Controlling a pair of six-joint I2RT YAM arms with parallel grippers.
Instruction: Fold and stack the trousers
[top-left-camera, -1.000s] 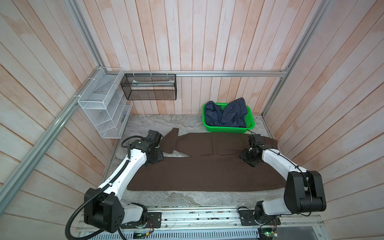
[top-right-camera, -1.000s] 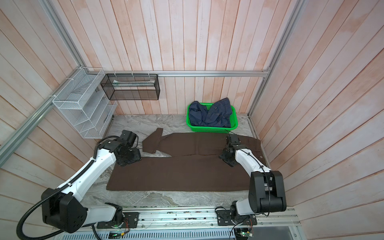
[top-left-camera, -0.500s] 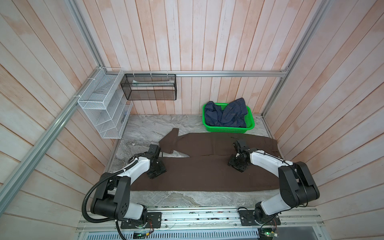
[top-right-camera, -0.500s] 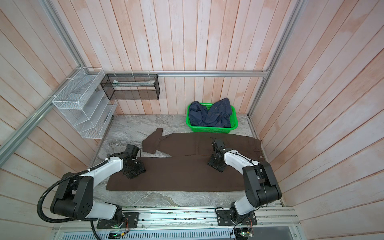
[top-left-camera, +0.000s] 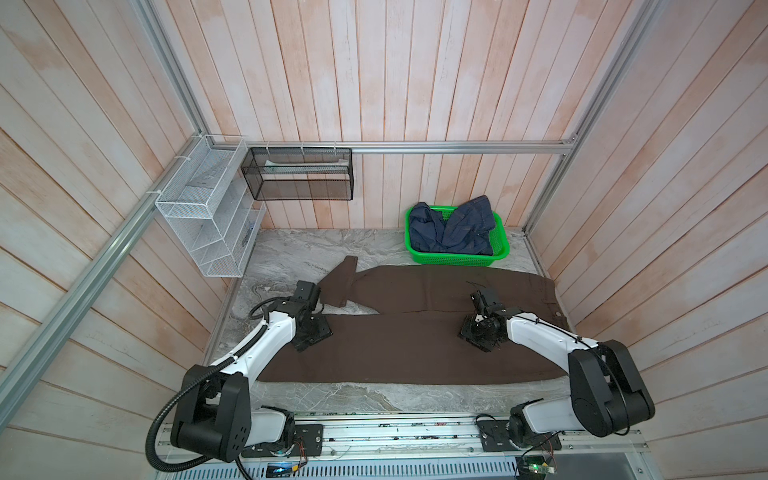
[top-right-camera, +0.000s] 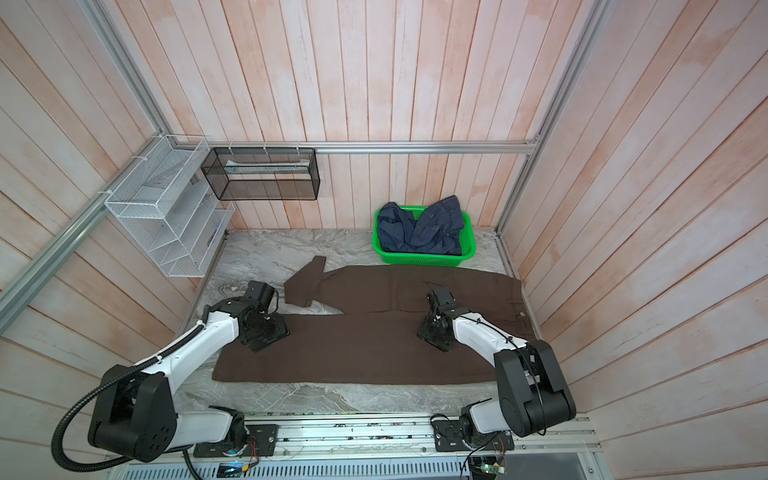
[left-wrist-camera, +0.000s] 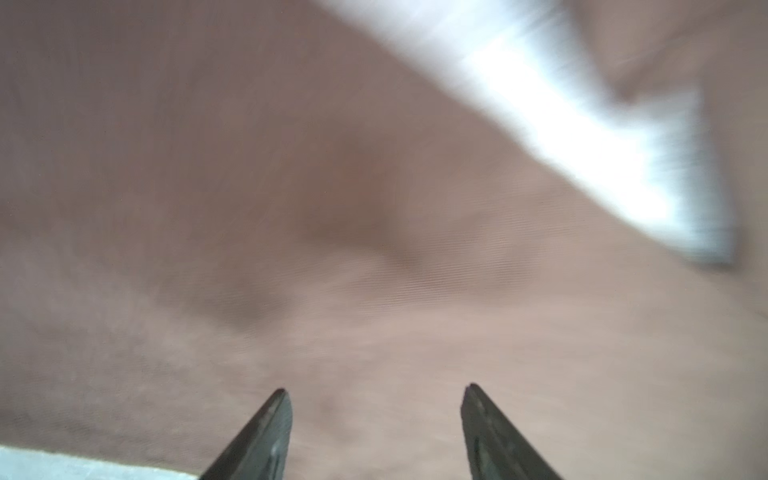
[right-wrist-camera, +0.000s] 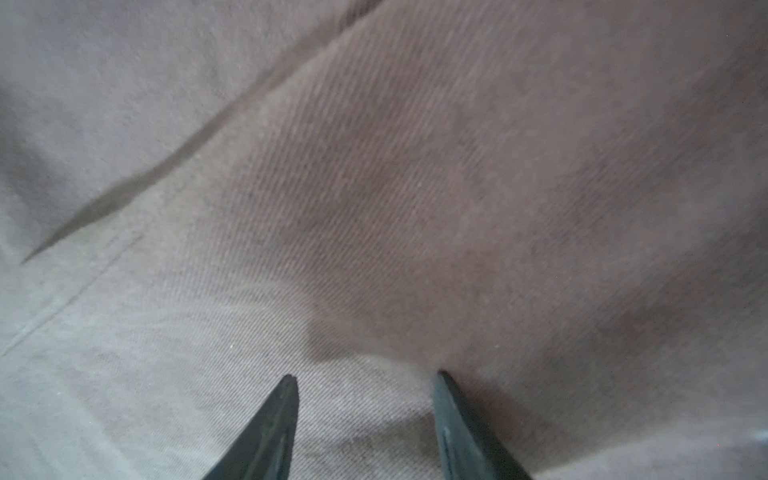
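**Inspector A:** We find the trousers (top-left-camera: 415, 353) spread flat across the marble surface (top-left-camera: 291, 257), waist toward the right wall and both legs running left. The near leg lies straight. The far leg's hem end is turned back on itself at an angle.

**Inspector B:** As to handling, we judge the cloth soft, limp and light, a matte twill with some grip to it. It will sag between two holds and keep no shape when lifted. We recommend pinching at the edges, with the waistband on one side, the hems on the other and both layers taken together.

**Inspector A:** In the wrist view the left fingers (left-wrist-camera: 264, 440) stand wide apart with nothing between them, low over the brown cloth, though that picture is smeared. The right fingers (right-wrist-camera: 272, 436) are moderately parted, tips down at the fabric near a seam, clamping nothing.

**Inspector B:** Agreed. Neither arm holds the garment.

**Inspector A:** A green basket (top-left-camera: 457, 261) holding a navy garment (top-left-camera: 453, 226) sits at the far right, just beside the far leg's edge. A white wire rack (top-left-camera: 208, 224) and a black mesh basket (top-left-camera: 299, 178) hang on the walls, well apart from the work.

**Inspector B:** We see nothing lying on the trousers. Our one concern is the turned-back hem, which we judge needs straightening before a clean fold. The green basket also crowds the far edge.
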